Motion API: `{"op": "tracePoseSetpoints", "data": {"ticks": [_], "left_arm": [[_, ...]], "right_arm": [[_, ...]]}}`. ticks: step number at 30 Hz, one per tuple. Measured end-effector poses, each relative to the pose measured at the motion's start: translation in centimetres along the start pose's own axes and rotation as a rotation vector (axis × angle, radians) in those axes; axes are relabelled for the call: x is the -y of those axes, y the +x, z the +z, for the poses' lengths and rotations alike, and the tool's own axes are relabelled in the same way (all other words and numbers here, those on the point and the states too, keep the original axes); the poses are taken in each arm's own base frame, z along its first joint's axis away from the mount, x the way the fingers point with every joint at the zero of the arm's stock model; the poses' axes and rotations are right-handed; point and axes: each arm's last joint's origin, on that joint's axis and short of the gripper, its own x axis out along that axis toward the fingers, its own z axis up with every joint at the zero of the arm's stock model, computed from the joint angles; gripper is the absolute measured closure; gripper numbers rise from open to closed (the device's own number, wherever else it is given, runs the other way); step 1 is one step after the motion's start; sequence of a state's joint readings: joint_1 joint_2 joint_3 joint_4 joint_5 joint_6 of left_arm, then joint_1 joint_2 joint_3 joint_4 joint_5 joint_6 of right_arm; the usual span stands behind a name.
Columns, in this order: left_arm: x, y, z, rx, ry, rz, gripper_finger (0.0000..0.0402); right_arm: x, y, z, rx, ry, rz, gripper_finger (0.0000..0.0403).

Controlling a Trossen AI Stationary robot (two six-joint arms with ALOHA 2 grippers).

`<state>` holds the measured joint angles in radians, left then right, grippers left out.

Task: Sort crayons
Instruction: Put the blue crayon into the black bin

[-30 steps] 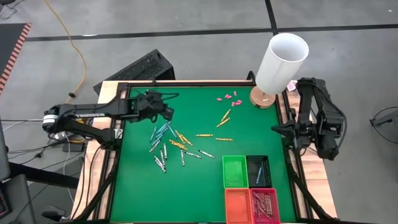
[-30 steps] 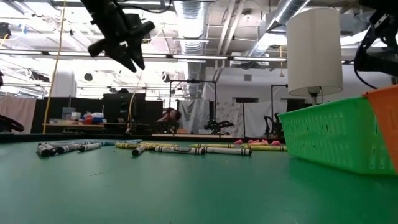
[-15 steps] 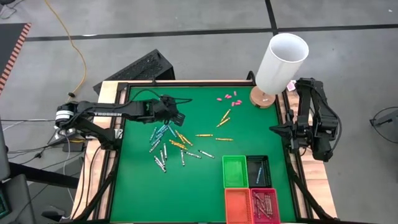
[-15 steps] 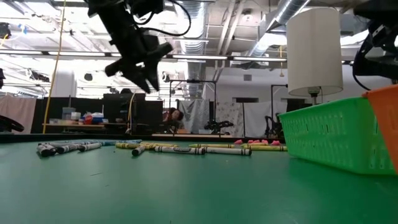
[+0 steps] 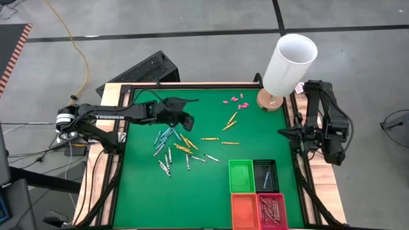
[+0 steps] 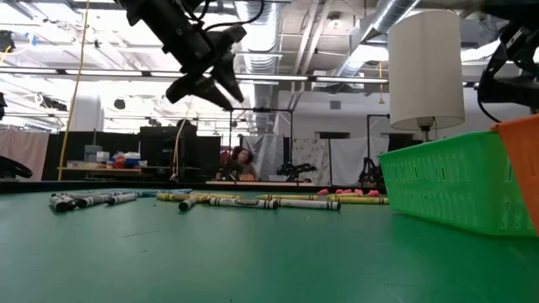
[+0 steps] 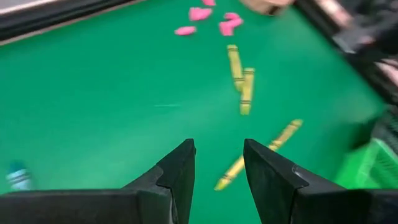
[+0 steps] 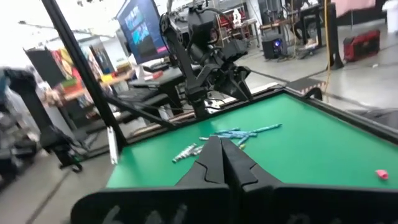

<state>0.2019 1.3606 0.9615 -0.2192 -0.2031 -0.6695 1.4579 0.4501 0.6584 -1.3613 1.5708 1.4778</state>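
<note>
The left claw hangs above the tabletop, fingers spread, holding nothing. Crayons lie scattered toward the left edge. The right claw waits pressed together at the right edge.

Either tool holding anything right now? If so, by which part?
Nothing held. Left tool is open and empty above the green table; right tool is shut on nothing, parked off the table's edge.
</note>
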Motion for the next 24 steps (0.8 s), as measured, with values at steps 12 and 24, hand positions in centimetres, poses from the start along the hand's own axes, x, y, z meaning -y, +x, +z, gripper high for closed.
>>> {"op": "tracePoseSetpoints", "data": {"ticks": [12,24], "left_arm": [[1.7,-0.3,0.5,0.046,0.0,-0.19,0.0277],[2.5,-1.2,0.7,0.089,0.073,-0.247,0.0277]], "right_arm": [[-5.0,0.0,3.8,-0.13,0.043,0.162,0.0403],[-6.1,0.0,9.5,0.321,-0.419,0.701,0.0403]]}}
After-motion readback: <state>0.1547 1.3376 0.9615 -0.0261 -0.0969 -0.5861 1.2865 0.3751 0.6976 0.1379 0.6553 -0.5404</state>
